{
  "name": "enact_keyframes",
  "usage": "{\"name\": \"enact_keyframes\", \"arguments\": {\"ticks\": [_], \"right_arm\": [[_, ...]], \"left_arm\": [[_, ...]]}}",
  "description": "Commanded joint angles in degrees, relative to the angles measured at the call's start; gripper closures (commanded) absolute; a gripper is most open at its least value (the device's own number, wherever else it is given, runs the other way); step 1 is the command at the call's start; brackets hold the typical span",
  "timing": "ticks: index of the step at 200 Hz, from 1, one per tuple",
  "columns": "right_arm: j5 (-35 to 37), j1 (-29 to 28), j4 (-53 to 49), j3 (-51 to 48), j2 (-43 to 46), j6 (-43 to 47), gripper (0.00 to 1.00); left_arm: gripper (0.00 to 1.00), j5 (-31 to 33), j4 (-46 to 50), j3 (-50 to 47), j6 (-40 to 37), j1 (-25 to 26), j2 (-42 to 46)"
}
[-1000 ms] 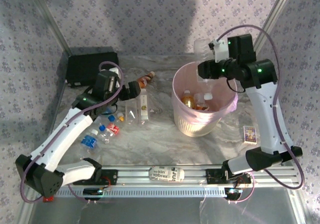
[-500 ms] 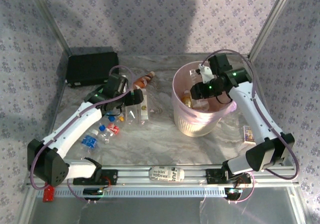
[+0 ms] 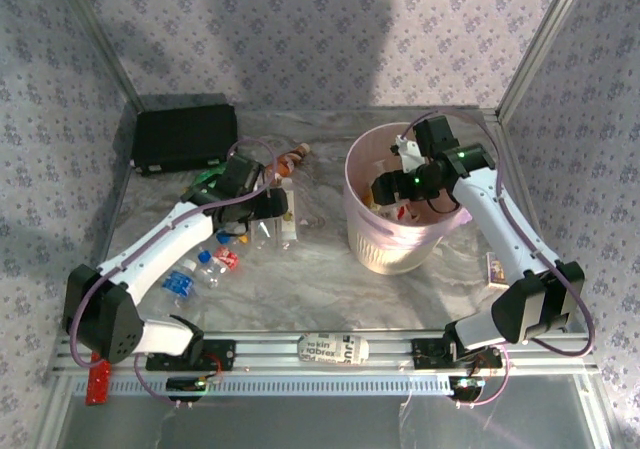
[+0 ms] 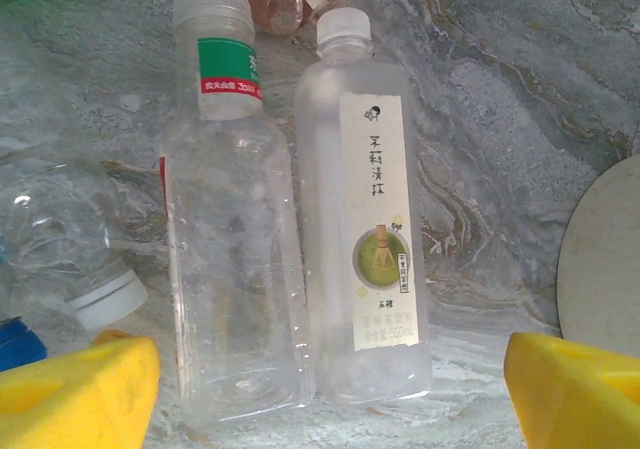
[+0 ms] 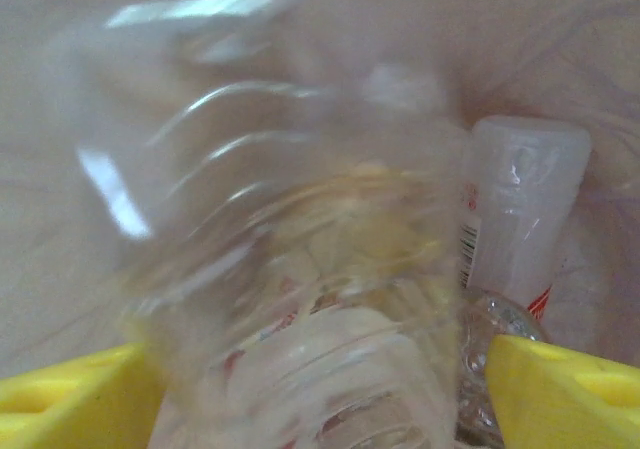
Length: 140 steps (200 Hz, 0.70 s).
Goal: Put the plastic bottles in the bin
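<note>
Two clear plastic bottles lie side by side on the marble table: one with a green and red neck band (image 4: 235, 239) and a frosted one with a white label (image 4: 365, 229). My left gripper (image 4: 330, 399) hangs open just above them, a yellow pad on either side and touching neither; from above it (image 3: 275, 206) sits over that pair. My right gripper (image 3: 385, 187) is down inside the pink bin (image 3: 352, 174). It stands open, and a blurred ribbed clear bottle (image 5: 300, 269) lies loose between its pads (image 5: 70, 399). A white-capped bottle (image 5: 525, 199) rests in the bin beside it.
More bottles lie around the pair: an orange one (image 3: 293, 157) behind it, a green one (image 3: 205, 179) and blue-capped ones (image 3: 180, 282) (image 3: 225, 259) to its left. A black case (image 3: 185, 139) sits at the back left, a small card (image 3: 499, 269) right of the bin, a printed strip (image 3: 333, 348) on the front rail.
My right gripper has dropped from above the rim into the bin and opened, freeing its bottle. My left arm has come down toward the two clear bottles, its jaws narrowing slightly.
</note>
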<state>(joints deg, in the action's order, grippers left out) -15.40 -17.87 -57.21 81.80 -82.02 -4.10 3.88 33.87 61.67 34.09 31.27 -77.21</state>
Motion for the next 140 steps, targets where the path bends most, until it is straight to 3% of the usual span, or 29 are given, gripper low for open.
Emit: {"name": "enact_keyframes", "arguments": {"ticks": [1, 56, 140], "right_arm": [[0.67, 0.29, -1.80, 2.27, 2.62, -0.03, 0.11], [2.12, 0.54, -5.10, 6.79, 7.82, -1.12, 0.02], [4.85, 1.63, -2.89, 6.62, 13.02, -3.47, 0.01]], "left_arm": [[0.11, -0.67, -1.58, -0.23, 1.11, 0.53, -0.81], [0.04, 0.88, -2.42, 1.35, 1.55, 2.87, -6.23], [0.07, 5.26, -0.85, 8.28, 3.97, 8.08, -17.45]]}}
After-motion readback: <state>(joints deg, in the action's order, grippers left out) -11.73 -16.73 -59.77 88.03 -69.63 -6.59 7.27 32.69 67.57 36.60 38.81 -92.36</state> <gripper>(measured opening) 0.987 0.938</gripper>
